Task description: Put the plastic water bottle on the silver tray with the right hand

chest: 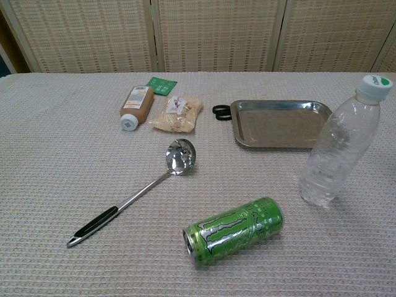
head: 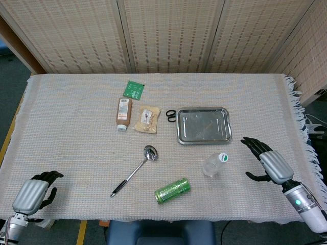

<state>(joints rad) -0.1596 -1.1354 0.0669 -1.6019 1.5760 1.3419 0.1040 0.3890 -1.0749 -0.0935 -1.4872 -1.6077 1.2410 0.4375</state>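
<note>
Plastic water bottle (head: 214,164) upright, just left of right hand's (head: 269,161) spread, empty fingers (head: 251,142).

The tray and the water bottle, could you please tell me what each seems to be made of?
The tray looks like polished metal, probably steel: silvery and reflective. The water bottle looks like thin clear plastic, see-through and ribbed, with a white cap.

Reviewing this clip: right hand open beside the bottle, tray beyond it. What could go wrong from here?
1. The water bottle stands upright and looks nearly empty, so a sideways touch from the right hand could tip it.
2. If it falls, it may roll toward the green can lying nearby.
3. The silver tray has a raised rim; carried too low, the bottle's base might catch it.
</note>
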